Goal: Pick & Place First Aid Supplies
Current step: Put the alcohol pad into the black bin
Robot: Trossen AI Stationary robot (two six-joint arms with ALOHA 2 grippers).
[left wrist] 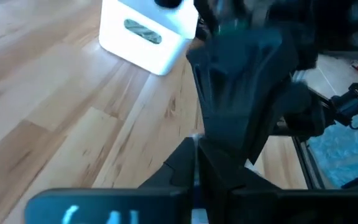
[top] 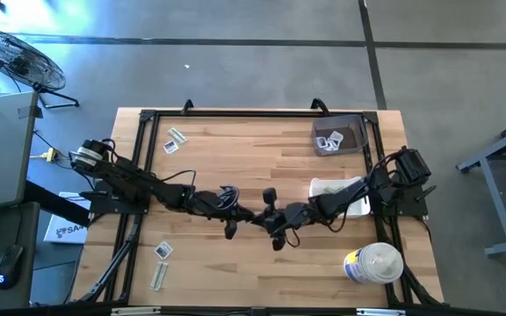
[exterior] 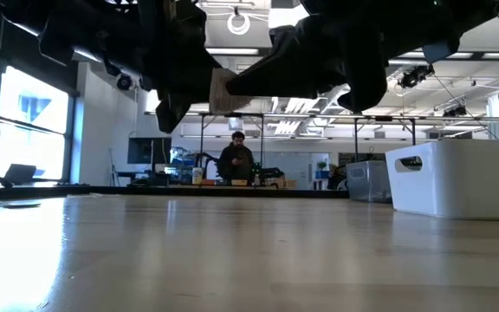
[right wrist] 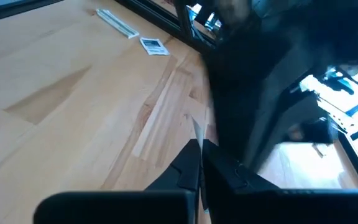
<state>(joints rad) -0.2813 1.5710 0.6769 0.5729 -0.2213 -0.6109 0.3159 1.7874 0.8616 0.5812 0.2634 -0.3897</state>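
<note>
Two pincers meet above the middle of the table (top: 235, 167). The left gripper (top: 242, 213) and the right gripper (top: 275, 218) are nose to nose, up in the air. Both look pinched shut. One flat pale packet (exterior: 222, 91) sits between them, and only its thin edge shows past each set of fingers. I think you are passing it from one arm to the other.

Do it slowly. Make sure the right one has a good bite on the packet before you loosen the left one. Open the left one just a little, then pull it straight back, so the packet does not twist or drop. Keep both arms high off the wood.

I guess the packet goes into the grey box at the table's far right corner. More packets (top: 163, 250) wait near the left edge, and some lie in the grey box (top: 341, 123) at the far right corner.
</note>
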